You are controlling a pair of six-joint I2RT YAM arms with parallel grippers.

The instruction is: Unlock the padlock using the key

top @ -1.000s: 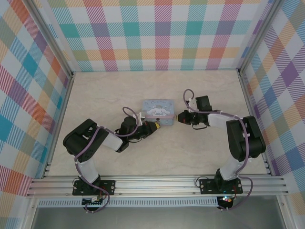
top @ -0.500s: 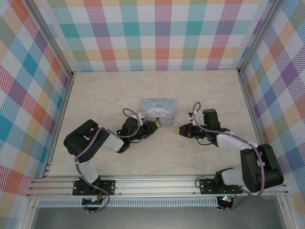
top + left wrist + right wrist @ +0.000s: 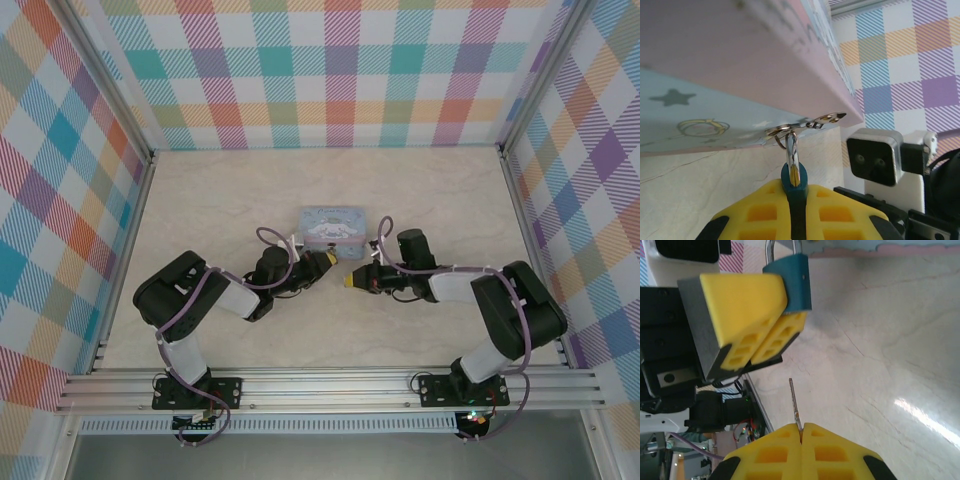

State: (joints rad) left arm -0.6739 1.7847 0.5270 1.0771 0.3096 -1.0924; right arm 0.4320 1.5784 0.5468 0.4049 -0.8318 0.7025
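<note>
The padlock (image 3: 790,282) hangs at the tin's (image 3: 333,226) front face, near its middle. Its teal body is pinched between the left jaws' yellow pads (image 3: 747,305). In the left wrist view the body (image 3: 793,176) sticks up from between the 2 pads (image 3: 760,215). Its metal shackle (image 3: 791,152) rises through a small ring (image 3: 782,131) on the tin's pink-edged side (image 3: 715,65). The left jaws are narrow, clamped on the padlock, with only the lock's thickness between them.

The key (image 3: 794,399) is a thin dark blade held by its base in the right jaws, whose pads (image 3: 770,452) are pressed together around it. In the right wrist view the blade points toward the padlock's lower end. It stops short of it with bare tabletop (image 3: 880,340) showing between, so key and padlock are apart and the key is not in the lock.

From above, the 2 sets of jaws face each other just in front of the tin. The left set is at the middle of the tin's front and the right set is near it, slightly closer to the arm bases. The tin sits mid-tabletop (image 3: 420,200), inside plaid walls (image 3: 330,70).
</note>
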